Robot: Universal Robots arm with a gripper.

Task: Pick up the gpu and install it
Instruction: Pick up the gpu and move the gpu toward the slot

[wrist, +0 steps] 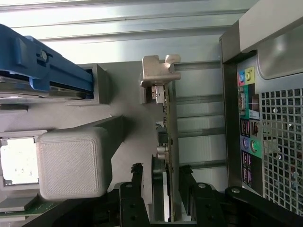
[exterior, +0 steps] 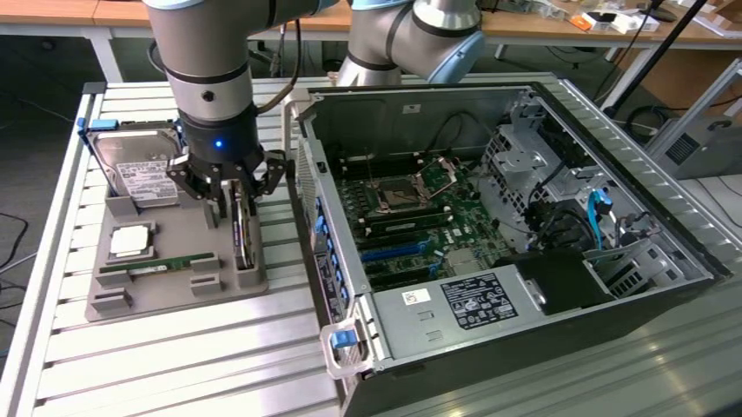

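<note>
The gpu (exterior: 241,236) stands on edge in a slot of the grey holder tray (exterior: 174,295), on the slatted table at the exterior view's left. In the wrist view I see its thin green board and black cooler edge-on (wrist: 169,137), with the silver bracket (wrist: 160,71) at the far end. My gripper (exterior: 238,198) hangs straight down over the card. It is open, and its black fingers (wrist: 138,182) stand on either side of the card's near end (wrist: 162,183), with small gaps to it. The card rests in its slot.
The tray also holds a silver hard drive (exterior: 137,169) with a blue handle (wrist: 42,71), a processor (exterior: 130,241) and a memory stick (exterior: 156,263). The open computer case (exterior: 649,217) lies to the exterior view's right, with its motherboard (exterior: 423,204) exposed. A second arm (exterior: 418,39) stands behind it.
</note>
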